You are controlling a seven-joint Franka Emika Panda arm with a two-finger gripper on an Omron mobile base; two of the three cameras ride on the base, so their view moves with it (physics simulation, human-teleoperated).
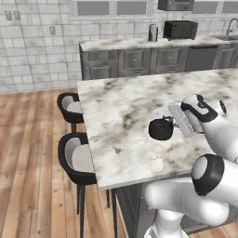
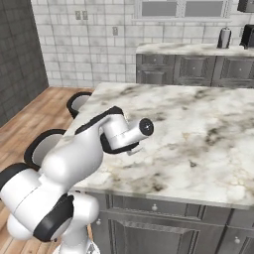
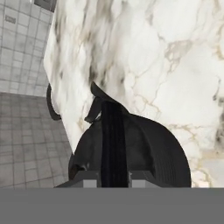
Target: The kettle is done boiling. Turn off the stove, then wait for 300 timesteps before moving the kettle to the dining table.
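Small squat black kettle upright on white veined marble dining table, near front edge, handle arched on top.

Premises are a domestic kitchen, rendered. Marble-topped island with black round stools occupies the frame centre. At the upper right, a marble wall counter over dark cabinets carries a toaster oven and silver canister. Tiled walls; wood flooring.
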